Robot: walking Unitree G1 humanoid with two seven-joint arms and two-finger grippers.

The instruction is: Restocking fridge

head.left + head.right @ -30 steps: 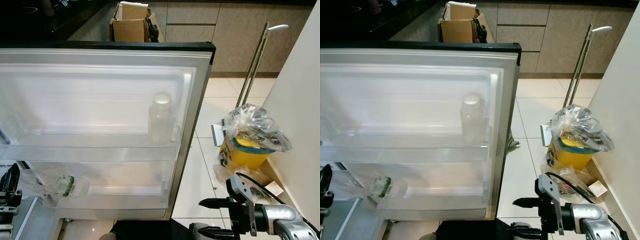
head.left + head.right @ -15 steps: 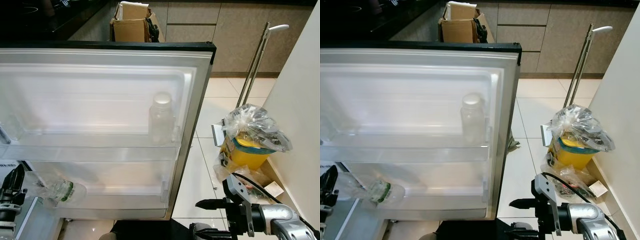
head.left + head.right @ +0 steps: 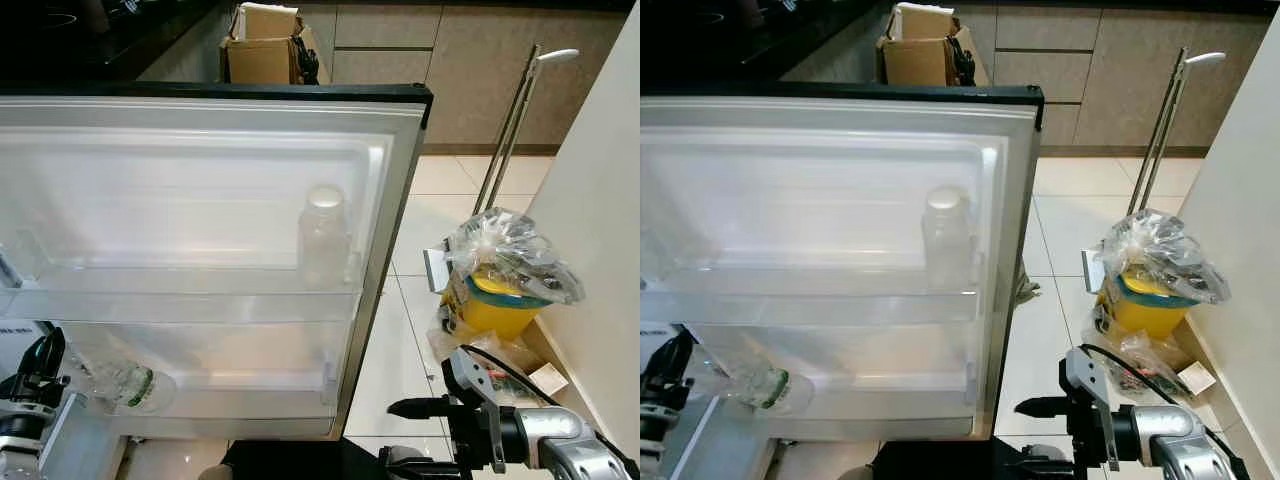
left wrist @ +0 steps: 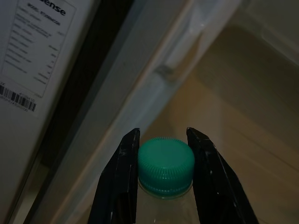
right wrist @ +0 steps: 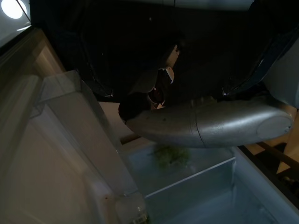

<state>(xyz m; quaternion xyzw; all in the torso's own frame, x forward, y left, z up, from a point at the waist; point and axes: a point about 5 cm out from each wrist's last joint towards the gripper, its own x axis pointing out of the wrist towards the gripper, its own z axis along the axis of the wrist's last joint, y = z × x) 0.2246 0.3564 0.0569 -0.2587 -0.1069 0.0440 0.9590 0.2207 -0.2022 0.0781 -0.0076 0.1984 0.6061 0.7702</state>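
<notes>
Change: left gripper (image 4: 163,161) now slightly lower, at lower left, bottle (image 3: 128,383) pushed further into the lower door shelf (image 3: 250,392) | Grip: left fingers clamped on ribbed green cap (image 4: 166,164) | Bottle: clear plastic, lying tilted | Upper shelf: frosted jar (image 3: 322,240) upright | right gripper (image 3: 412,432): fingers apart, lower right, idle.

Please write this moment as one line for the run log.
stage: placing bottle | left gripper: shut on green-capped water bottle, in lower door shelf | right gripper: open, idle | upper door shelf: white-capped bottle
</notes>
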